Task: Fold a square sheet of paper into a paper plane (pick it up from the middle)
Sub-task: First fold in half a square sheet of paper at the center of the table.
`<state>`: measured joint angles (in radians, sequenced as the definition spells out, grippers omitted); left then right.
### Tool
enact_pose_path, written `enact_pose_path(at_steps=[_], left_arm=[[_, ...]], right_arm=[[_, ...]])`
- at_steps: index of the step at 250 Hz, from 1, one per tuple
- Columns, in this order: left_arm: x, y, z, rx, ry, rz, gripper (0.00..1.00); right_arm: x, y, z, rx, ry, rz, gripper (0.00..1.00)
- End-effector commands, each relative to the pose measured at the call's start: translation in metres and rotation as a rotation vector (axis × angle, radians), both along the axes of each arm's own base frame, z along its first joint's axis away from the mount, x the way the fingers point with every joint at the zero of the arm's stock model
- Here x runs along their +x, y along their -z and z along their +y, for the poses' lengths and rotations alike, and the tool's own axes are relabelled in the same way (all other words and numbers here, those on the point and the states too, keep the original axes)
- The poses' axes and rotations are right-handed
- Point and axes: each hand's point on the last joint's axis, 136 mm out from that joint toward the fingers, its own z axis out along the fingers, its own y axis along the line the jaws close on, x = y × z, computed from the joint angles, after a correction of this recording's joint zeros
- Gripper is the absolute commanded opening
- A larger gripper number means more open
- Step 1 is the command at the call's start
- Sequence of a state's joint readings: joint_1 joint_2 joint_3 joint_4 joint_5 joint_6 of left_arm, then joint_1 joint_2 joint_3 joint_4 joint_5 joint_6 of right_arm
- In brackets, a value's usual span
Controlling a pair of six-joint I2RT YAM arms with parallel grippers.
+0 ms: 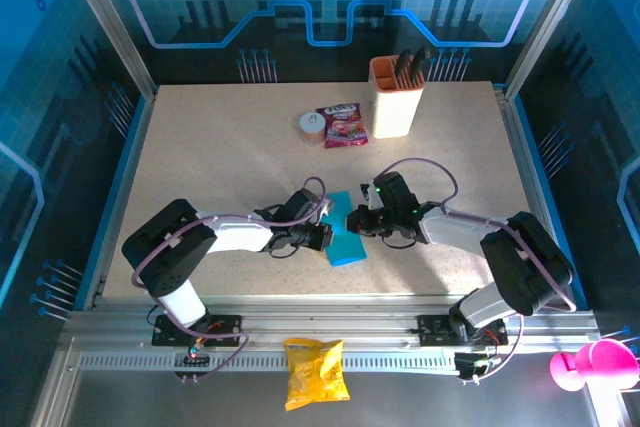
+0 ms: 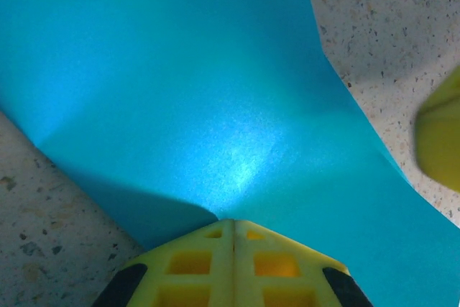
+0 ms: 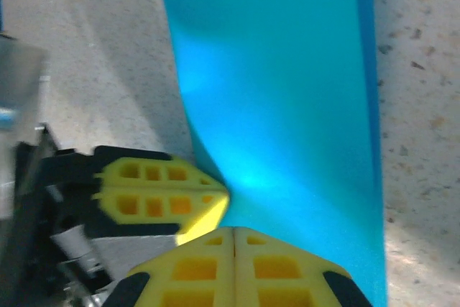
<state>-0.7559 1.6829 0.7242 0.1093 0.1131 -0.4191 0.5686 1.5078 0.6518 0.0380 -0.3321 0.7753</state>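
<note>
Left gripper (image 2: 233,224) clamped on your square sheet of paper (image 2: 215,106): looks thin, floppy, tearable; pinch edges lightly.

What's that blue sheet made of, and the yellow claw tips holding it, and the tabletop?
The blue sheet looks like thin matte paper: it bends in soft curves. The left claw seems moulded yellow plastic, with square hollows. The table looks like speckled stone or laminate; I can't tell which.
</note>
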Motion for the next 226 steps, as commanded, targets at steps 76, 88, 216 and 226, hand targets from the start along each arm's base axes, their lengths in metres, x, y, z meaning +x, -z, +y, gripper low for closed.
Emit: enact_pose_path(at_steps=[76, 88, 216, 226], left_arm=[[-0.018, -0.017, -0.002, -0.002, 0.048, 0.080, 0.13], [-0.020, -0.022, 0.000, -0.016, 0.038, 0.078, 0.20], [-0.053, -0.020, 0.003, -0.122, -0.046, 0.132, 0.00], [-0.054, -0.019, 0.001, -0.126, -0.044, 0.133, 0.00]], right_arm=[[-0.007, 0.062, -0.020, -0.083, 0.032, 0.110, 0.00], [-0.008, 0.064, -0.021, -0.083, 0.037, 0.115, 0.00], [-0.010, 0.074, -0.024, -0.078, 0.062, 0.138, 0.00], [-0.010, 0.075, -0.024, -0.077, 0.062, 0.140, 0.00]])
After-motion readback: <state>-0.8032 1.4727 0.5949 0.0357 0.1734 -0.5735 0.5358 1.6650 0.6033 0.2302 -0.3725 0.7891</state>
